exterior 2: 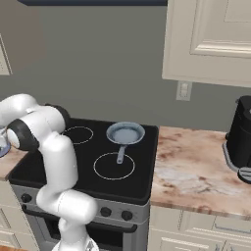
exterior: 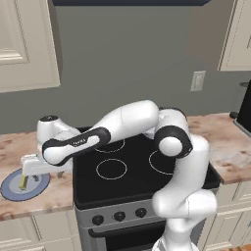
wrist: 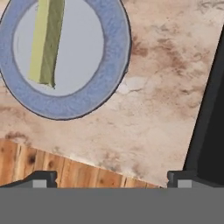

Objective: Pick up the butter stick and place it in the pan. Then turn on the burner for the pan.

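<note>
One butter stick (wrist: 46, 41) lay on the blue plate (wrist: 114, 65) near the table's front edge, left of the stove (exterior: 137, 181). Jaws stood wide apart, empty, offset beside it: the reach was under way. Centring, descending and closing seemed next; the pan (exterior 2: 125, 133) waited on the stove's back burner.

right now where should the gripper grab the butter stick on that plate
Grip the butter stick across its narrow width near mid-length, coming straight down from above. It lies flat on the blue plate as a long thin bar, so its long sides give parallel faces. The gripper looks open and sits off to the side.
</note>
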Robot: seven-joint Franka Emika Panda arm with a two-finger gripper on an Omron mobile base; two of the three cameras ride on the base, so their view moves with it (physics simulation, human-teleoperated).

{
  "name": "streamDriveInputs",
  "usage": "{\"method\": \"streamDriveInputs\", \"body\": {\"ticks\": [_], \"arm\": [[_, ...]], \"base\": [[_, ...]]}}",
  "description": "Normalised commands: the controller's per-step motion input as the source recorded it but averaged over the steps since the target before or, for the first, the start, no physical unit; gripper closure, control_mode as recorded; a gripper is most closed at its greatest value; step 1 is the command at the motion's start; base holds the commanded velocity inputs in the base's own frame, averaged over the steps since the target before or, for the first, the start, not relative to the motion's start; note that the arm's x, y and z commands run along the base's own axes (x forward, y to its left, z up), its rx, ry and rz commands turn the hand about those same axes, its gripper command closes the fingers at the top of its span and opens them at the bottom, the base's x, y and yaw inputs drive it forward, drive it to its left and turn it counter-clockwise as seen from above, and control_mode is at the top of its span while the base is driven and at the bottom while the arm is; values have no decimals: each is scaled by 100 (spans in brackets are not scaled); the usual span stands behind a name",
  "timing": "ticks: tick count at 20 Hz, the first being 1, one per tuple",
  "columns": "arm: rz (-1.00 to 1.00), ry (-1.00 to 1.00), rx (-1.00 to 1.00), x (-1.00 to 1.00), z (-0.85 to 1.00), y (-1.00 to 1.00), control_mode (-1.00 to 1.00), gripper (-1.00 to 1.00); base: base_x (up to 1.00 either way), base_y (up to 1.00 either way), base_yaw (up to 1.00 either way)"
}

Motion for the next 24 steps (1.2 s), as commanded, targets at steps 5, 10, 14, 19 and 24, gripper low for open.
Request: {"method": "streamDriveInputs", "body": {"ticks": [5,10,14,19,24], "arm": [[9,-21,-3,0,0,32,-100,-100],[1,-2,0,13,0,36,-100,-100],[-4,1,0,27,0,13,-100,-100],[-3,0,0,36,-3,2,-100,-100],[-2,0,0,33,-31,0,-100,-100]], "base": [[0,0,0],[0,0,0],[0,0,0],[0,0,0],[0,0,0]]}}
